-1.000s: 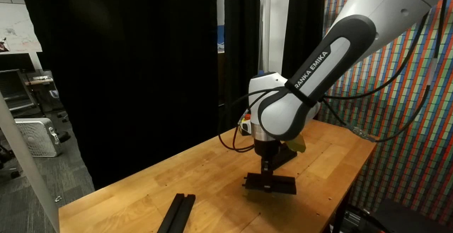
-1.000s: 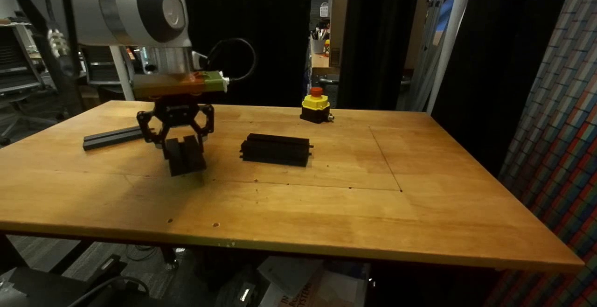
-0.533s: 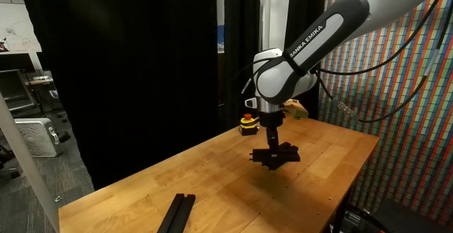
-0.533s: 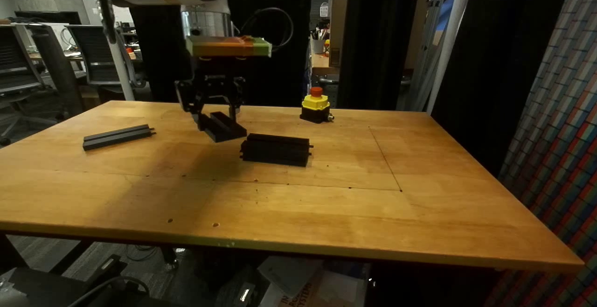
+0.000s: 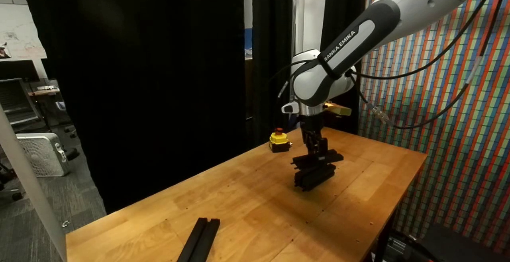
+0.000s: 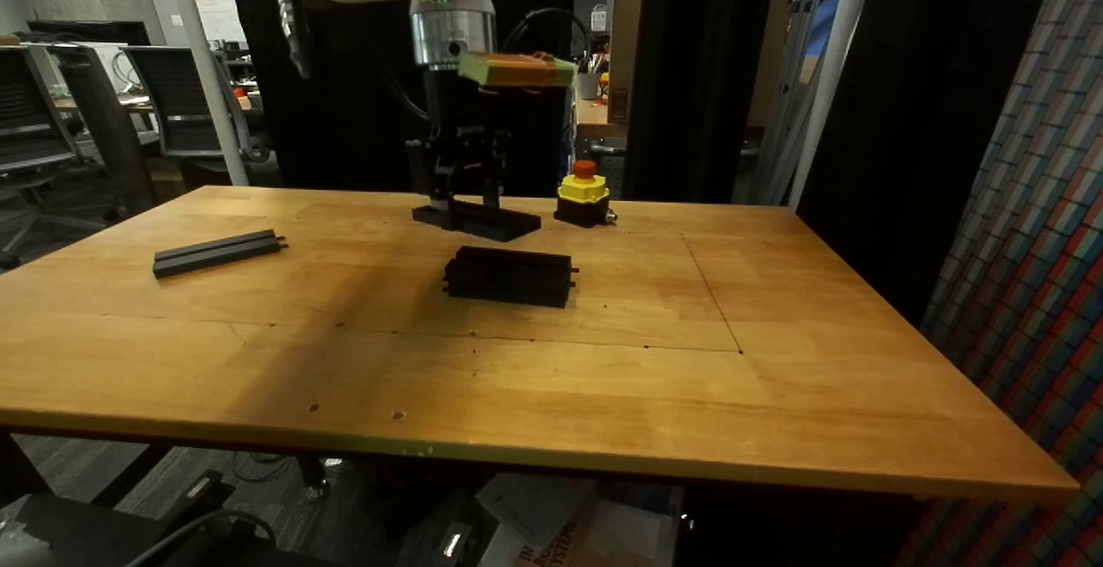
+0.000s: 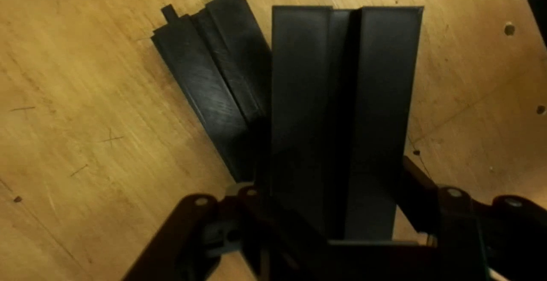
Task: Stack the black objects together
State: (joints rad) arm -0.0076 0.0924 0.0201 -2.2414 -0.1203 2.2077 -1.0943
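Had a black bar clamped in the end effector, kinda askew lengthwise to the black stack sitting lower right in an exterior view.

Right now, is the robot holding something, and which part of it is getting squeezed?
Yes, a black grooved bar. The jaws pinch it by its two long sides, roughly midway along its length.

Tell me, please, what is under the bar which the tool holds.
Stacked black bars on the table lie below the held bar, apart from it. In the wrist view, that bar hides part of them.
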